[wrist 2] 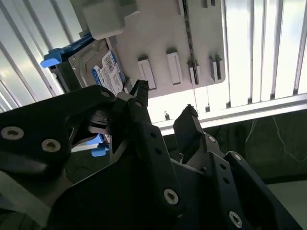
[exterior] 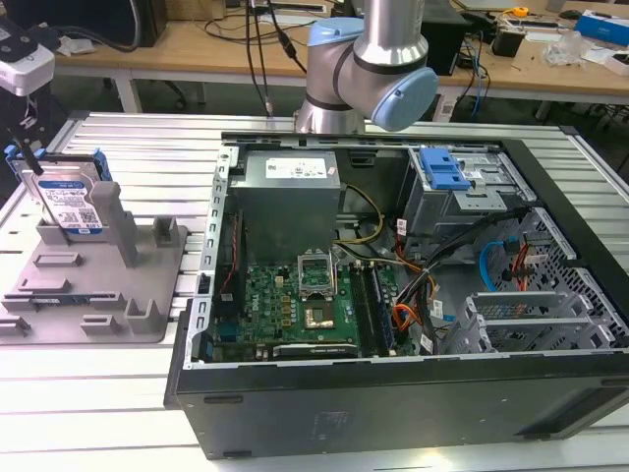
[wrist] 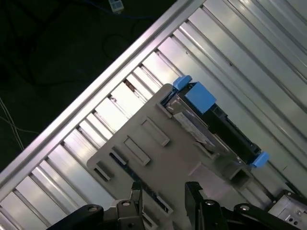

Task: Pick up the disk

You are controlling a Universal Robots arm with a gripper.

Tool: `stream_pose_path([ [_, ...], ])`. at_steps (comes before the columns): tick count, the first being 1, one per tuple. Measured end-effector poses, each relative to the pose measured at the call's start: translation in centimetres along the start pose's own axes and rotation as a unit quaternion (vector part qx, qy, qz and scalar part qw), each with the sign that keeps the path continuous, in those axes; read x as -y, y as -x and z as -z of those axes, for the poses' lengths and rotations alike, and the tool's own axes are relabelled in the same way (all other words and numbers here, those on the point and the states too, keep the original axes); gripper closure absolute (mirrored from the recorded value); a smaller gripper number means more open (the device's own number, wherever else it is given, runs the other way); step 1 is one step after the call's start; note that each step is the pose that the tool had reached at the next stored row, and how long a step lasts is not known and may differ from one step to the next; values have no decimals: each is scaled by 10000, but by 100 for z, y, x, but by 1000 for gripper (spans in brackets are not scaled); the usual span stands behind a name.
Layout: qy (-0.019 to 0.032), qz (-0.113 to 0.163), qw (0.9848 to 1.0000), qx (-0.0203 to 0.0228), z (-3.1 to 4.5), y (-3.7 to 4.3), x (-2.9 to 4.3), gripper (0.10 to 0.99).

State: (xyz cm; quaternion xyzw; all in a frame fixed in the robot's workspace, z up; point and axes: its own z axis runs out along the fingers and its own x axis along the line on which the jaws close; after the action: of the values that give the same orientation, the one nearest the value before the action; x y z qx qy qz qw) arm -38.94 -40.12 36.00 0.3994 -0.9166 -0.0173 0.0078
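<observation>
The disk point(exterior: 71, 202) is a silver drive with a white-and-blue label and blue side rails. It stands upright in a slot of the grey holder point(exterior: 98, 285) at the exterior view's left. Both wrist views look down on it: the disk point(wrist 2: 103, 67) shows its label, and the disk point(wrist: 225, 132) shows its edge with blue rail ends. My gripper point(wrist 2: 164, 100) hangs above the holder point(wrist 2: 158, 33), apart from the disk. It is open, with nothing between its black fingers point(wrist: 136, 194). In the first wrist view the gripper point(wrist: 164, 190) sits over the holder point(wrist: 144, 153).
An open computer case point(exterior: 393, 295) with a blue-fronted drive cage point(exterior: 447, 172) lies at the exterior view's right of the holder. The arm's base point(exterior: 369, 59) stands behind it. The slatted metal table's edge point(wrist: 120, 72) runs close beside the holder.
</observation>
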Motion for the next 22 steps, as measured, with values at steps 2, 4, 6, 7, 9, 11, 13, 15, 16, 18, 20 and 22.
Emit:
stream_pose_path([
  [2,0,204,9998,-8,-3,0,0,529],
  [4,0,381,9993,-15,-4,0,0,529],
  [6,0,639,9980,-25,-5,0,0,529],
  [7,-2,721,9974,-26,-6,0,0,529],
  [9,-11,946,9955,-28,-7,0,0,529],
  [11,-13,1154,9933,-34,-9,0,0,529],
  [13,-13,1325,9912,-40,-10,0,0,529],
  [15,-13,1516,9884,-47,-11,0,0,529],
  [16,-12,1602,9871,-51,-11,0,0,529],
  [18,-12,1811,9834,-58,-13,0,0,529],
  [20,-12,2129,9771,-70,-14,0,0,529],
  [22,-12,2384,9711,-79,-14,0,0,529],
])
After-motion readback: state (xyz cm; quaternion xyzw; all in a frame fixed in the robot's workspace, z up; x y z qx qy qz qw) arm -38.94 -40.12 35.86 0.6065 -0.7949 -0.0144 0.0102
